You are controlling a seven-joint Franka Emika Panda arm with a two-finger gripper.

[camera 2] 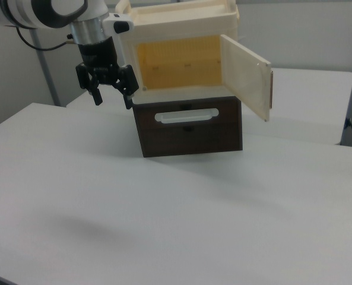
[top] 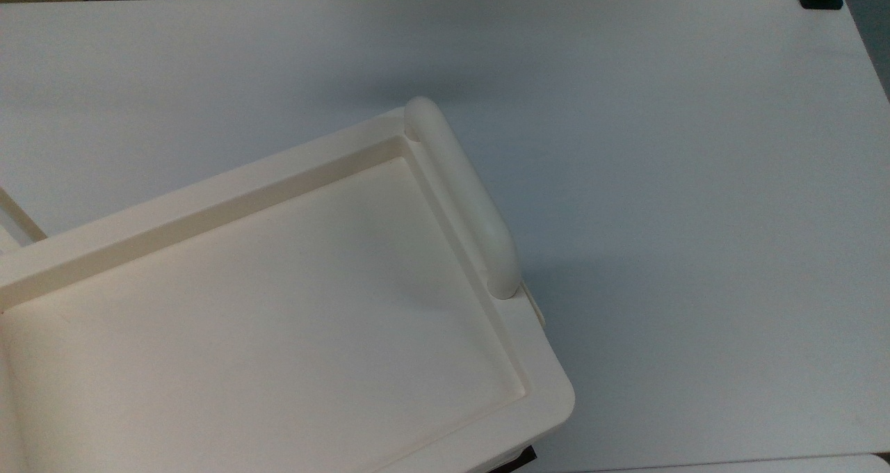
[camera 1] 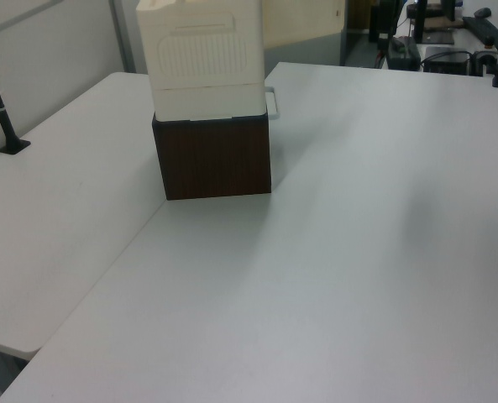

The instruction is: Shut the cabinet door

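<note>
White surface (camera 2: pixel 164 219) carries cabinet (camera 2: pixel 181 59); door (camera 2: pixel 245 83) stands open; hand (camera 2: pixel 110 98) released beside cabinet.

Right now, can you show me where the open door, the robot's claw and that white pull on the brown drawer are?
cabinet door (camera 2: pixel 245 83): right view, middle of its inner face.
tool (camera 2: pixel 111 95): right view, gap between the fingertips.
drawer handle (camera 2: pixel 186 116): right view, middle of the bar.

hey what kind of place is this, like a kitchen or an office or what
Most likely a robotics lab or test room, not a kitchen. A robot arm's gripper hangs over bare white tables, beside a cream cabinet with its door open; more desks with dark equipment stand behind.
</note>
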